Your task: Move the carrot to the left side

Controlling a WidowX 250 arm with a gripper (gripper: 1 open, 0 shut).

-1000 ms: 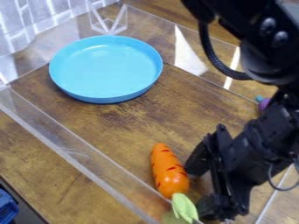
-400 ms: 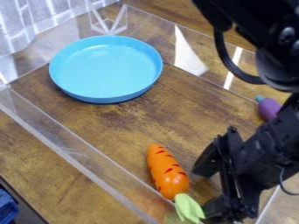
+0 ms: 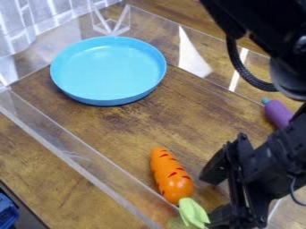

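Wooden table is holding a shiny orange toy carrot at six o'clock. Black gripper, at its three o'clock, is staying wide apart. Closing crookedly might be making the slippery carrot pop away.

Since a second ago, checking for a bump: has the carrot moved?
Yes, slightly. Against the blue plate, the carrot has shifted a little leftward and its tip swung left; the open gripper stands beside it.
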